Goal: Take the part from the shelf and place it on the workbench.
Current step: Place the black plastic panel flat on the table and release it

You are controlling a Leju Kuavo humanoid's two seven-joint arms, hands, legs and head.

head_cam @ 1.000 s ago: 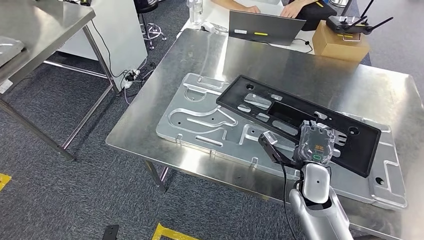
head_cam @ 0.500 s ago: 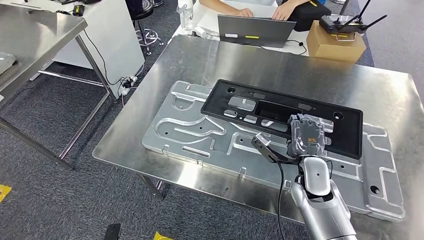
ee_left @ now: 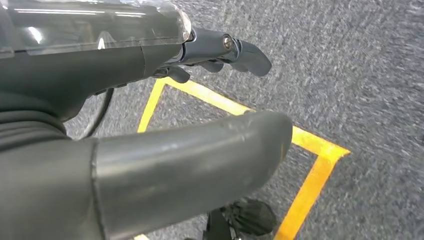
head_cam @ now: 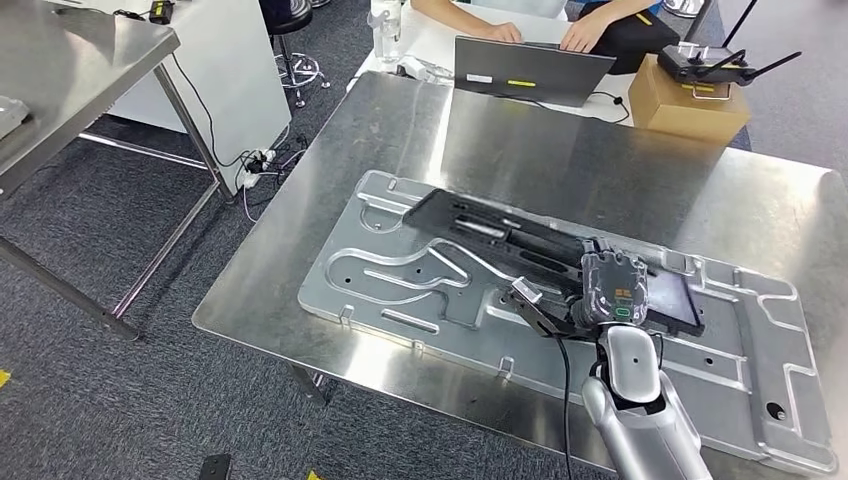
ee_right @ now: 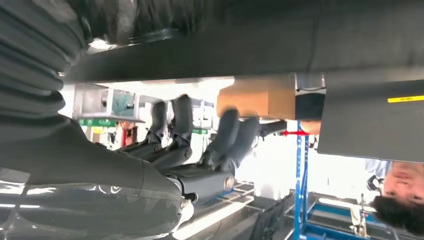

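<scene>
The part is a long black plastic frame (head_cam: 500, 232) with cut-outs. It is tilted up over a silver metal plate (head_cam: 400, 275) on the steel workbench (head_cam: 560, 150). My right hand (head_cam: 612, 290) is open at the frame's near edge toward its right end, thumb sticking out to the left. In the right wrist view the frame (ee_right: 250, 45) is a dark band with my fingers (ee_right: 225, 135) open below it. My left hand (ee_left: 150, 125) hangs over grey carpet, holding nothing, thumb and fingers apart.
A laptop (head_cam: 530, 68) with a person's hands (head_cam: 585, 30) on it sits beyond the workbench's far edge. A cardboard box (head_cam: 695, 102) carries a remote controller (head_cam: 715, 62). Another steel table (head_cam: 70, 60) stands at the left. Yellow tape (ee_left: 310, 150) marks the floor.
The black frame has tipped from nearly flat to tilted up over the silver plate, released by my right hand. The head view has shifted slightly.
</scene>
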